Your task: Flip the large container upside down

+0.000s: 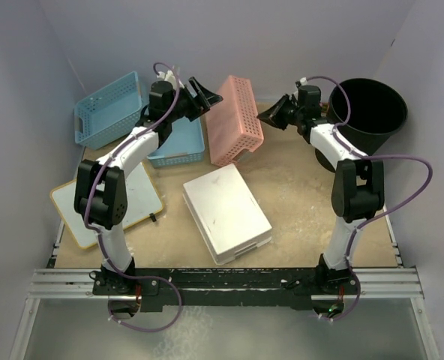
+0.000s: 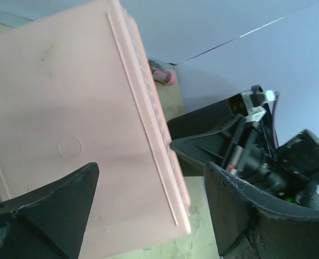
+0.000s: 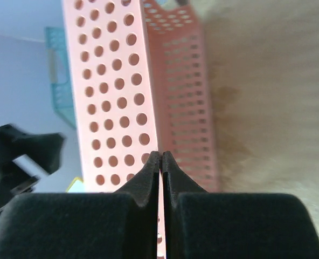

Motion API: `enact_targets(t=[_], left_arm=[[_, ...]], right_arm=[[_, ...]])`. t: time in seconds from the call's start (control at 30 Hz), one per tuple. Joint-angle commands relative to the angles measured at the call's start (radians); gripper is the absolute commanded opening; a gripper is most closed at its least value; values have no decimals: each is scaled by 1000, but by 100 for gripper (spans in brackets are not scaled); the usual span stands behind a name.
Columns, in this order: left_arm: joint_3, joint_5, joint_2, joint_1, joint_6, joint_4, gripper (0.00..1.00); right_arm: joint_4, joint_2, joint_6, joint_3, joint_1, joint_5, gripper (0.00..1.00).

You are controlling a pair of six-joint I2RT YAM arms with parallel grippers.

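One pink basket (image 1: 235,120) stands tipped on its long side at the upper centre, with bare table (image 1: 304,195) open to its lower right. The right gripper (image 1: 272,116) pinches its right rim. The left gripper (image 1: 202,96) is spread wide at its left edge. Upper left sit two more: the outer blue basket (image 1: 109,111) and the inner blue basket (image 1: 178,147). One black bucket (image 1: 376,133) fills the upper right, and one white box (image 1: 226,211) lies at centre.
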Motion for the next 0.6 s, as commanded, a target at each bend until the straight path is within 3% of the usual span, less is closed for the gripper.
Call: enact_targets(t=[0.0,0.1,0.13,0.3,0.57], left_arm=[[54,37,0,-5,-13,65,76],[56,35,-3,-6,1,50,76],[56,35,-1,-6,4,44,76],[71,23,25,-6,28,-6,76],[184,-80,61,-76,225,-257,76]], right_arm=[[-125,-21,-75,-29,-13,107,0],[-208,-33,-150,0,-13,214,0],[-233,-37,-169,9,-13,251,4],[-305,-77,-262,63,-13,384,43],[-446,-226,-521,176,-13,636,58]])
